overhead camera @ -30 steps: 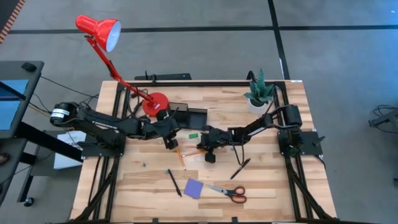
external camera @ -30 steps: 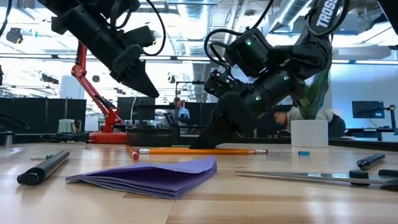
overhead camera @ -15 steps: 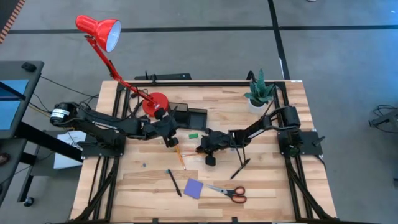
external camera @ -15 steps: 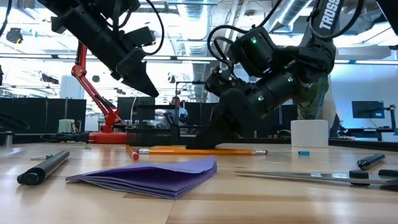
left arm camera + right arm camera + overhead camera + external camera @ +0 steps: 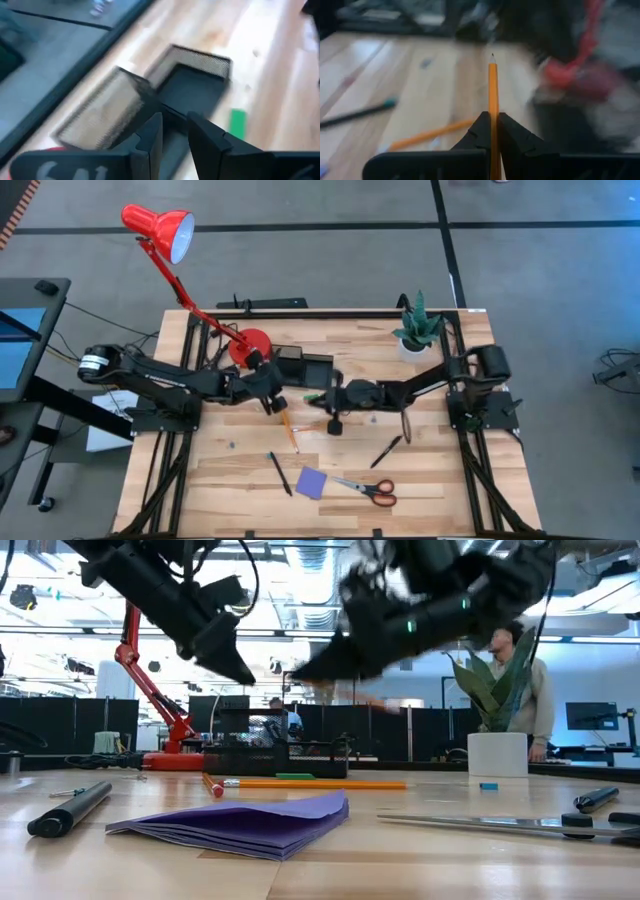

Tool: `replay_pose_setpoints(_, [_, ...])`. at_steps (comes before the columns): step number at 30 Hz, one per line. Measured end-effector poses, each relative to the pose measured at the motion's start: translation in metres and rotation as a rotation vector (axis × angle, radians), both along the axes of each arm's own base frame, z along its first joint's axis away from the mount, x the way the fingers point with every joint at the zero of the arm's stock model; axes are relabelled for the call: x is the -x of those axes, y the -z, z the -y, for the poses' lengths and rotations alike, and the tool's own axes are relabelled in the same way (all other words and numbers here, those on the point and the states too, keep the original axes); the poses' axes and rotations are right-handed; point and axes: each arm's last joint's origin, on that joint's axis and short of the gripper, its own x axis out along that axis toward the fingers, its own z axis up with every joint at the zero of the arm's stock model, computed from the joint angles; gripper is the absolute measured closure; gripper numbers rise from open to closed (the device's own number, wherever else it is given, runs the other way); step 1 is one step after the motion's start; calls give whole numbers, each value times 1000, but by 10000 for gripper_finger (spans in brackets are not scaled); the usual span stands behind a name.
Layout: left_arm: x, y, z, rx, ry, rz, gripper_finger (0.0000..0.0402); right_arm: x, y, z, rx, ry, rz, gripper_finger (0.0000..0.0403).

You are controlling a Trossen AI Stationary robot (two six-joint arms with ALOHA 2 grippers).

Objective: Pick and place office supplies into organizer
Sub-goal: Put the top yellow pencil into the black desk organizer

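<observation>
Orange and thin, a pencil (image 5: pixel 493 107) now sits clamped between the right gripper's (image 5: pixel 491 125) closed fingers, its tip pointing away from the wrist; a second ago that gripper was down on the table beside the pencils, and it has since risen clear of the wood. From overhead the right gripper (image 5: pixel 333 392) hangs near the table's middle, with the organizer (image 5: pixel 306 367) at about its eleven o'clock and the green eraser (image 5: pixel 313 395) just beside it. Two pencils remain on the boards at its seven o'clock. The left gripper (image 5: pixel 174 131) has not shifted: it hovers over the organizer's mesh wall, fingers a little apart and empty. The low view shows the two orange pencils (image 5: pixel 315 783) lying flat before the organizer, and the purple notepad (image 5: pixel 240 822) in front.
</observation>
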Motion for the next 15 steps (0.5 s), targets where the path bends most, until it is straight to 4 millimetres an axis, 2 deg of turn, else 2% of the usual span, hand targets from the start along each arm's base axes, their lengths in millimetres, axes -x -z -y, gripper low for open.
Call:
replay_pose_setpoints(3, [9,-20,-2,-47,-66,77,319,7,-29,9,56,126,80,398])
replay_pose_setpoints(7, [30,-60,-6,-146,-169,193,319,17,-57,29,69,242,140,399])
replay_pose_setpoints(12, [61,-102,-9,-242,-243,303,319,24,-83,59,52,284,297,400])
replay_pose_setpoints(15, [77,-114,-10,-266,-262,348,319,24,-91,76,45,247,414,401])
